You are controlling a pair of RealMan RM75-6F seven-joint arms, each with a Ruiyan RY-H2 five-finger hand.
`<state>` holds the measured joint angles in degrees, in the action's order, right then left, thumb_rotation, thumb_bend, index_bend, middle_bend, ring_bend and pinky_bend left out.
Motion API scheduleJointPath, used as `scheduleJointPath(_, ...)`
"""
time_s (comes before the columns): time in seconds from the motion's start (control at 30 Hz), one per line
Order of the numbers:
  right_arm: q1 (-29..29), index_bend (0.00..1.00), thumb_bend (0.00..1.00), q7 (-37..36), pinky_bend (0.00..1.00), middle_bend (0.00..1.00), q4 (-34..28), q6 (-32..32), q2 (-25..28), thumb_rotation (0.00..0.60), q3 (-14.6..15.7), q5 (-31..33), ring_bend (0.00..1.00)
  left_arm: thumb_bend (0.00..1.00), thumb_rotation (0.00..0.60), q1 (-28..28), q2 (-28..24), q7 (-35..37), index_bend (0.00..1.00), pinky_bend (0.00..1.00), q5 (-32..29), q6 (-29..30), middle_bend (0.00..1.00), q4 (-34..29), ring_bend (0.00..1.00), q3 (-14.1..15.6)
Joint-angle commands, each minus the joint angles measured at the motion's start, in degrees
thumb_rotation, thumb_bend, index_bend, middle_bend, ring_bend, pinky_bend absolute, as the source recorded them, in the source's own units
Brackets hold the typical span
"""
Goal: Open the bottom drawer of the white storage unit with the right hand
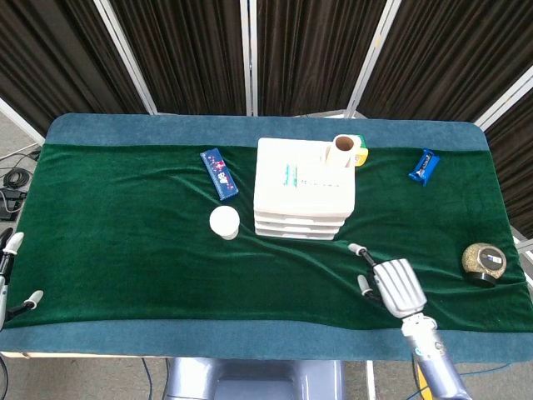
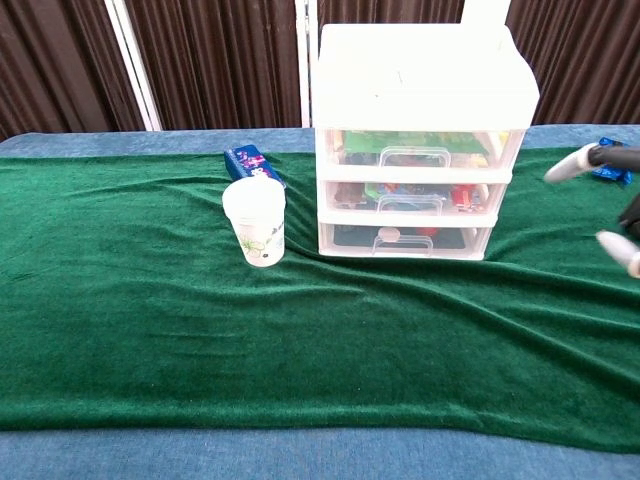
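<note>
White plastic three-drawer storage unit [image 1: 304, 198] at mid-table on the green velvet cloth [image 1: 125, 242]; bottom drawer [image 2: 404, 239] closed, clear handle facing front; right hand [image 1: 391, 283] in front of the unit and to its right, apart from it, fingers mostly closed, holding nothing; left hand [image 1: 8, 275] well left of the unit at the table edge, only fingertips visible, empty and apart; white paper cup [image 1: 224, 222] just left of the unit; blue packet [image 1: 219, 173] beyond the cup.

White cup [image 2: 254, 222], blue box [image 1: 219, 174], perhaps jar [image 1: 484, 262]
</note>
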<state>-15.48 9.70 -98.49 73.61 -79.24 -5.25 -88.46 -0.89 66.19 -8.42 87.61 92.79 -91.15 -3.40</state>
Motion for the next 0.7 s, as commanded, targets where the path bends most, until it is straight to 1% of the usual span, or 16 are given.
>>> scheduleJointPath(0.03, -2.03, 0.25, 0.56, -5.70, 0.86, 0.97, -4.73, -5.43, -2.45, 0.600, -1.48, 6.60, 0.99, 0.03, 0.600, -0.01, -0.17, 0.42, 0.00, 0.00, -0.15, -0.09, 0.00, 0.00, 0.00, -0.08)
scheduleJointPath(0.17, -3.69, 0.25, 0.59, -11.54, 0.87, 0.97, -6.69, -9.96, -3.74, 0.600, -3.22, 12.38, 1.00, 0.03, 0.600, 0.05, -0.36, 1.01, 0.00, 0.00, -0.13, 0.11, 0.00, -0.04, 0.00, -0.17)
scheduleJointPath(0.37, -6.47, 0.21, 0.61, -18.94, 0.87, 0.98, -6.62, -16.80, -5.25, 0.600, -5.86, 19.98, 1.00, 0.03, 0.600, 0.02, -0.53, 1.56, 0.00, 0.00, 0.21, 0.16, 0.00, -0.06, 0.00, -0.09)
scheduleJointPath(0.53, -8.37, 0.19, 0.62, -21.96, 0.87, 0.98, -5.15, -19.82, -6.85, 0.600, -7.35, 23.42, 1.00, 0.03, 0.600, 0.08, -0.58, 1.89, 0.00, 0.00, 0.51, 0.48, 0.00, 0.01, 0.00, -0.11)
scheduleJointPath(0.67, -9.96, 0.15, 0.62, -23.55, 0.87, 0.98, -3.07, -20.85, -9.96, 0.600, -8.66, 25.75, 1.00, 0.03, 0.600, 0.08, -0.60, 2.22, 0.00, 0.00, 0.12, 0.48, 0.00, 0.19, 0.00, -0.34)
scheduleJointPath(0.7, -10.08, 0.15, 0.62, -25.58, 0.87, 0.98, -3.34, -21.44, -10.62, 0.600, -9.38, 26.93, 1.00, 0.03, 0.600, 0.10, -0.61, 2.28, 0.00, 0.00, 0.10, 0.53, 0.00, 0.22, 0.00, -0.38)
